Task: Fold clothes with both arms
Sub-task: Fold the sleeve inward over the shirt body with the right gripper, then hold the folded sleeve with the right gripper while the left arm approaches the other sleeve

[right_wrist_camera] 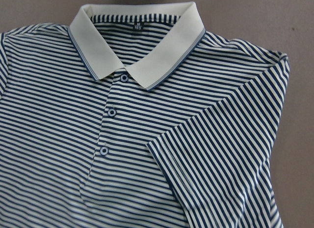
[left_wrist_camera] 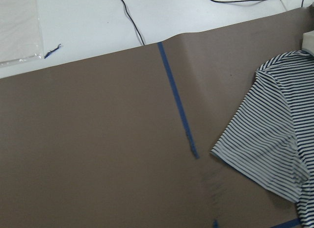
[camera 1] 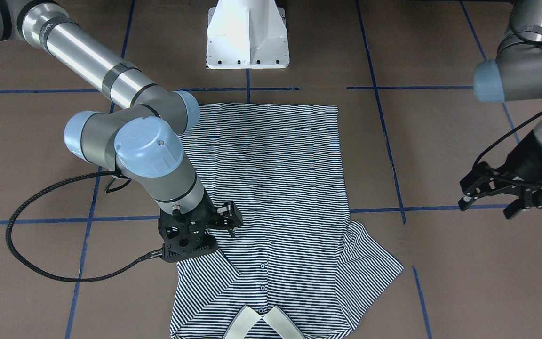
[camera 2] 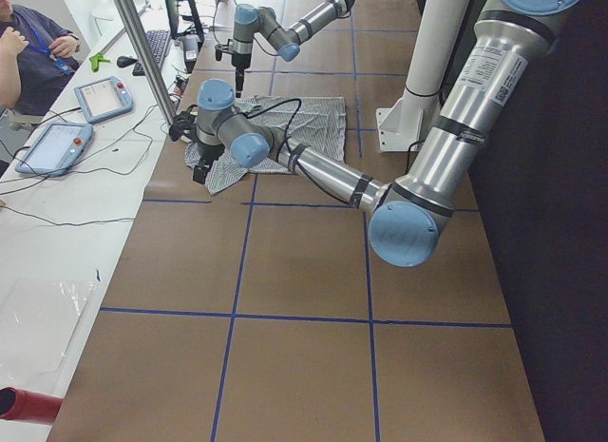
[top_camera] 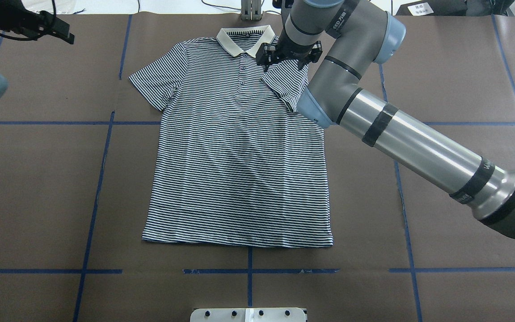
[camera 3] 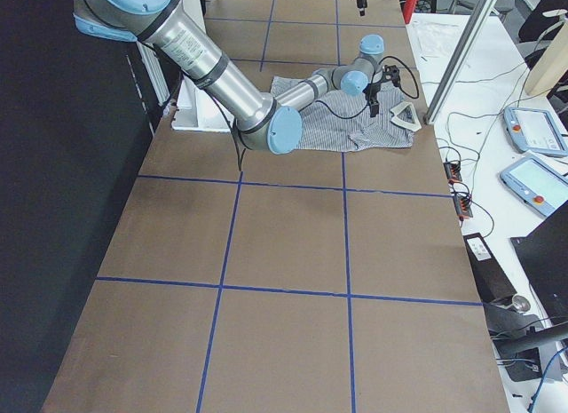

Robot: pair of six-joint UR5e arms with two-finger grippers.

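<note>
A: Where is the polo shirt found?

B: It is laid flat, front up, on the table; seen from overhead, the collar is turned to 12 o'clock and the hem to 6 o'clock; the spread sleeve is laid out toward 10 o'clock; the folded sleeve, on the 3 o'clock side, is laid inward over the chest.

A: How is the right pincer placed?

B: It is held over the shoulder at about 1 o'clock, just beside the collar and above the folded sleeve; its jaws are seen spread, with nothing pinched between them; whether the cloth is touched cannot be told.

A: And the left pincer?

B: It is held well apart from the shirt, off toward 10 o'clock, over bare table; its jaws are spread and nothing is gripped.

A: What else is seen?

B: Blue tape lines are laid in a grid across the table; a white pedestal base is set near the hem, at 6 o'clock.
</note>
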